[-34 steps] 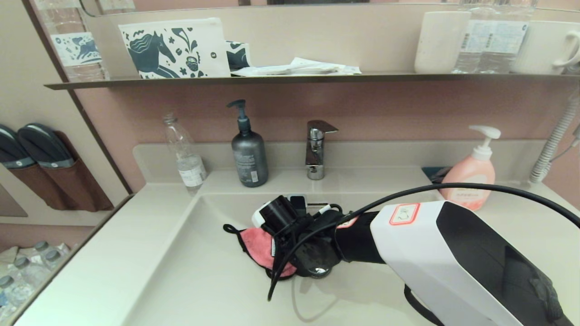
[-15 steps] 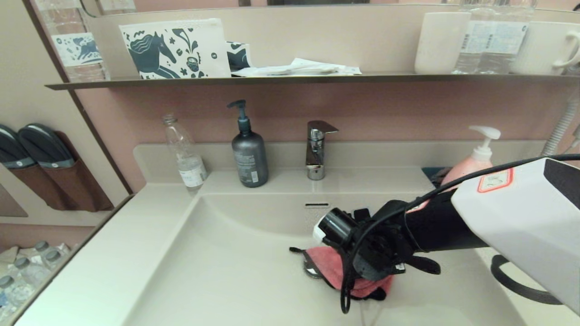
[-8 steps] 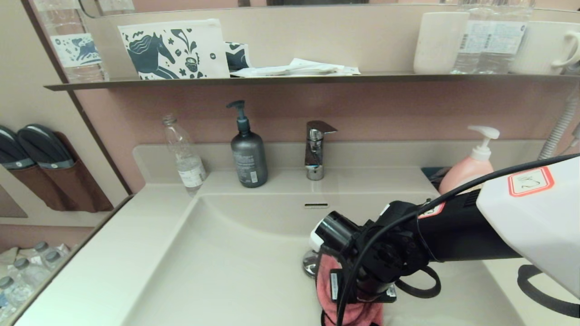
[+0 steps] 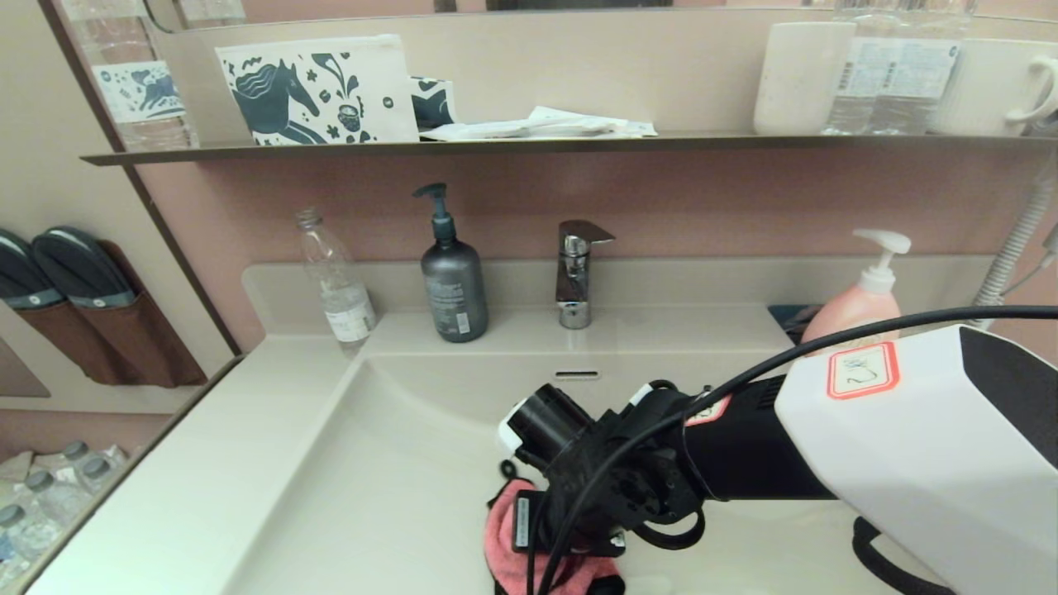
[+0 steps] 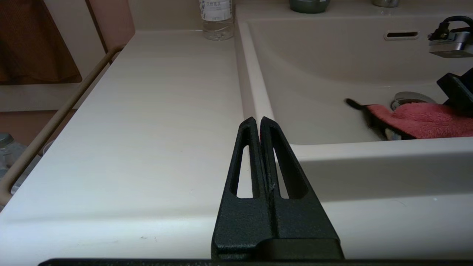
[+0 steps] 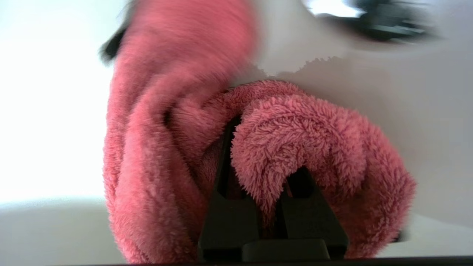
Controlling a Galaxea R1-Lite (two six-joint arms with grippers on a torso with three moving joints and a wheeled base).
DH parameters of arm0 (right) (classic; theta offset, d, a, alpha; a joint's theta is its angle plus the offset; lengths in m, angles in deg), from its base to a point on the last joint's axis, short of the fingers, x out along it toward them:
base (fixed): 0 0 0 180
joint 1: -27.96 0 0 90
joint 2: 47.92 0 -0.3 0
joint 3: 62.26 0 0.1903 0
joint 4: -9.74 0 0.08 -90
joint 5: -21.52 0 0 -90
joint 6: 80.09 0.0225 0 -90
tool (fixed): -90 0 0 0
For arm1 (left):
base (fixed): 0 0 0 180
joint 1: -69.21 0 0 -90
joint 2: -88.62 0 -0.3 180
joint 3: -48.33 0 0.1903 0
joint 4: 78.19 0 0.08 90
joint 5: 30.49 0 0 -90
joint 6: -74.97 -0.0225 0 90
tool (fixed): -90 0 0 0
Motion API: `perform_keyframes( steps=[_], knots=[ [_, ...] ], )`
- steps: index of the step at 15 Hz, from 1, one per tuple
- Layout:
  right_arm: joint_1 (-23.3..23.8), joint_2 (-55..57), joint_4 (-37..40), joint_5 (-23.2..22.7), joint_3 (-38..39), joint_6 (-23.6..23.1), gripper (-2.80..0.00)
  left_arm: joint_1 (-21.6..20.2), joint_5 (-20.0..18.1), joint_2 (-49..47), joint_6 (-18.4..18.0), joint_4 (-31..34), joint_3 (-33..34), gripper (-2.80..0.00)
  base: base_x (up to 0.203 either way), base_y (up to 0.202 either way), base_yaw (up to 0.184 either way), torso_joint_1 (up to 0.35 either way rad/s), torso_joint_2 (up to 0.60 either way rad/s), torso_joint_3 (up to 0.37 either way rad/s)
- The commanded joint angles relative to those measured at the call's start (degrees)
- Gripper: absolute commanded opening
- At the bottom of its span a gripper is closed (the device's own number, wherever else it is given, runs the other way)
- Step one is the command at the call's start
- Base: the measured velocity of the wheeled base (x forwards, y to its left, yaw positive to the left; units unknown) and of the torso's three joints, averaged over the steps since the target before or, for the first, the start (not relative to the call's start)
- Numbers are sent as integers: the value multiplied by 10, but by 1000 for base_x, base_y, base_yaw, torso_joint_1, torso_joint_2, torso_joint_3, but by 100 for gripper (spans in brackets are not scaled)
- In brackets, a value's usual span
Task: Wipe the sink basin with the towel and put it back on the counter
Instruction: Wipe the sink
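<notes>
Head view shows our right gripper [image 4: 570,549] low in the sink basin [image 4: 397,479], fingers clamped on the towel [image 4: 506,545] near its front wall. We should press flat, sweeping evenly. Our left gripper [image 5: 260,123], fingers closed and empty, is parked over the worktop [image 5: 147,111].

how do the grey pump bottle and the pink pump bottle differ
The grey pump bottle is dark with a black pump; the pink pump bottle is pale coral with a white pump. The grey one stands to the robot's left of the faucet in full view; the pink one stands to the right, its base hidden behind the right arm. The grey one is slimmer, the pink one squatter. Both stand upright on the counter.
</notes>
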State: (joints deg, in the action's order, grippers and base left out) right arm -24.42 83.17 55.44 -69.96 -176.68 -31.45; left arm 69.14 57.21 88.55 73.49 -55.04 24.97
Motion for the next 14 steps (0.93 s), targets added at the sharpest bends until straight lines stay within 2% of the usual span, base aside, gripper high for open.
perform_keyframes(
  steps=[1, 5, 9, 11, 14],
  knots=[
    [-11, 25, -2, -2, -42, 6, -280, 0, 0, 0, 0, 0, 0, -280, 0, 0, 0, 0, 0, 0],
    [-10, -22, 3, 26, -48, 15, -280, 0, -1, 0, 0, 0, 0, -280, 0, 0, 0, 0, 0, 0],
    [6, -137, 61, 55, 32, 7, -280, 0, 0, 0, 0, 0, 0, -280, 0, 0, 0, 0, 0, 0],
    [34, -196, 84, 87, 89, 5, -280, 0, 0, 0, 0, 0, 0, -280, 0, 0, 0, 0, 0, 0],
    [112, -290, 118, 114, 141, -3, -280, 0, 0, 0, 0, 0, 0, -280, 0, 0, 0, 0, 0, 0]
  ],
)
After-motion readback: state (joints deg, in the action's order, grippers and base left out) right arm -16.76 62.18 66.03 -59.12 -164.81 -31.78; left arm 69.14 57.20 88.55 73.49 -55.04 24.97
